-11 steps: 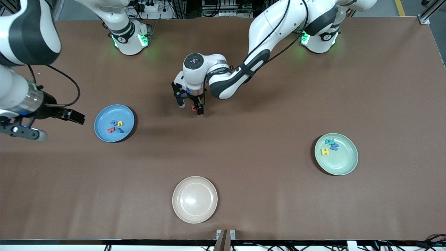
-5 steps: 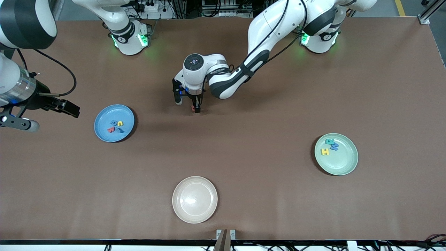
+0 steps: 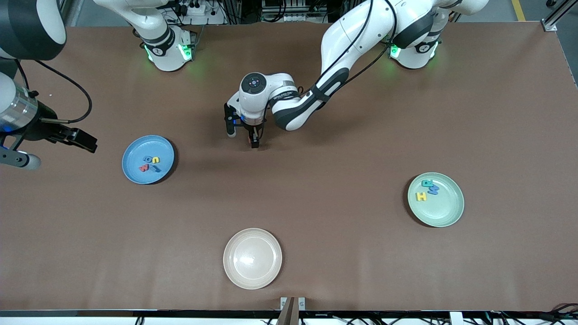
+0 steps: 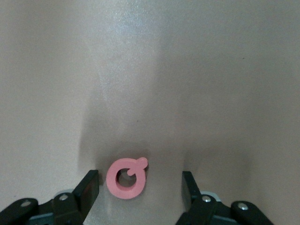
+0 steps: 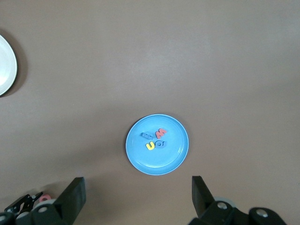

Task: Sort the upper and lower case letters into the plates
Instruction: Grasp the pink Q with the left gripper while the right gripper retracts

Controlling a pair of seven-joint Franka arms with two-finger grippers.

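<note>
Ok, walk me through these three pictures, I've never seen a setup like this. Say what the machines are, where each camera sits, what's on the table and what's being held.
Two white robot arms stand at a brown table. The wide picture looks down from across it; the other two come from cameras on the arms' wrists.

The left gripper is down at the table, its two fingers either side of a pink letter lying flat, with gaps visible, so nothing is gripped yet. The right gripper waits open and empty at its end of the table, looking down on the blue plate.

The blue plate holds four small letters, the mint green plate holds three, and the cream plate, nearest the wide camera, holds none.
</note>
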